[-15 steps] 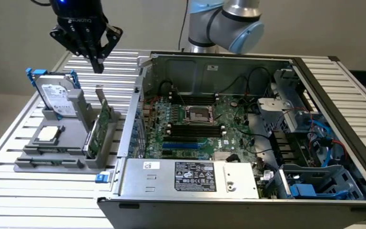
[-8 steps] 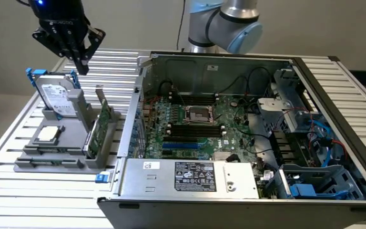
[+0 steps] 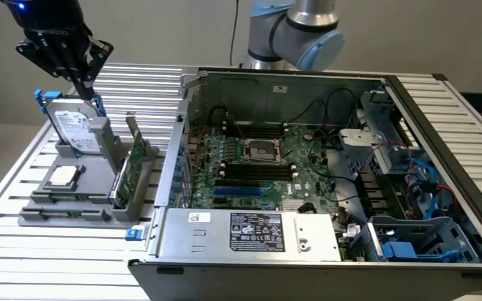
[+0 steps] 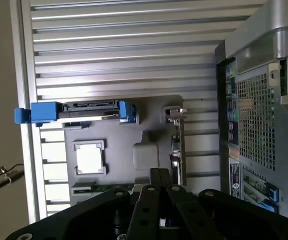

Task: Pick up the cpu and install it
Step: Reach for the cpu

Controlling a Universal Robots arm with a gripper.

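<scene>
Exterior view: a black gripper [image 3: 87,89] hangs high on the exterior view's left, above a grey parts holder [image 3: 36,213] that sits on a slatted metal table [image 3: 7,251]. Its fingers are pressed together and carry nothing. Directly under it a hard drive [image 3: 75,130] stands upright in blue brackets. The cpu [image 3: 63,177], a small square chip with a silvery top, lies flat in its own recess, nearer the camera than the drive. A green circuit card [image 3: 137,162] stands on edge just to its right. Further right is an open computer case [image 3: 442,100], and the bare socket [image 3: 263,150] sits in the middle of its motherboard [image 3: 308,182].

Wrist view: looking straight down, the clenched fingertips [image 4: 156,176] hover over the holder's plain grey middle. The cpu is beside them and apart from them, untouched. The hard drive, edge-on, lies beyond the cpu.

Judged from this, the step in hand is the approach to the pick; nothing is lifted and the socket is empty. A grasp calls for the fingers to part, centre over the chip and come down squarely on its thin edges, clear of the drive and card.
</scene>
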